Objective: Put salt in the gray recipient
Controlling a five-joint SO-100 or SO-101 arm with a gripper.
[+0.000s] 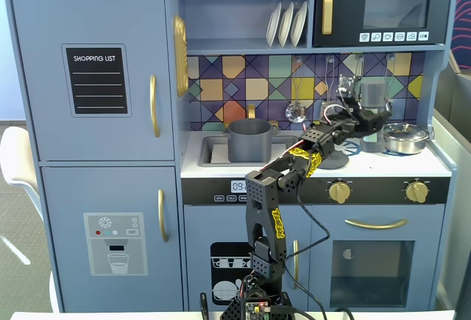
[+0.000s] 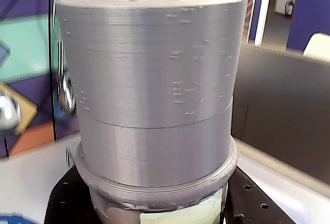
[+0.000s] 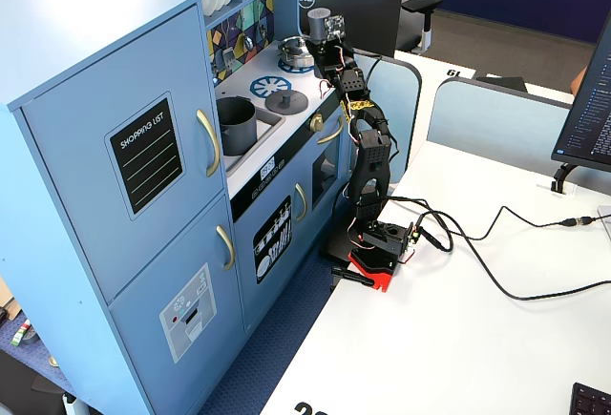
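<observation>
Reaching up over the toy kitchen's counter (image 1: 434, 160), the arm has its gripper (image 1: 370, 120) clamped around the salt shaker (image 1: 374, 93), which is upright and lifted off the surface near the shiny steel pan (image 1: 405, 137). Up close in the wrist view, the shaker's pale cap (image 2: 154, 69) fills nearly everything, with the fingers showing at the bottom on both sides. Over in the sink (image 1: 213, 151) sits the gray pot (image 1: 250, 140), well apart from the shaker, with a flat gray lid (image 1: 333, 160) between them.
</observation>
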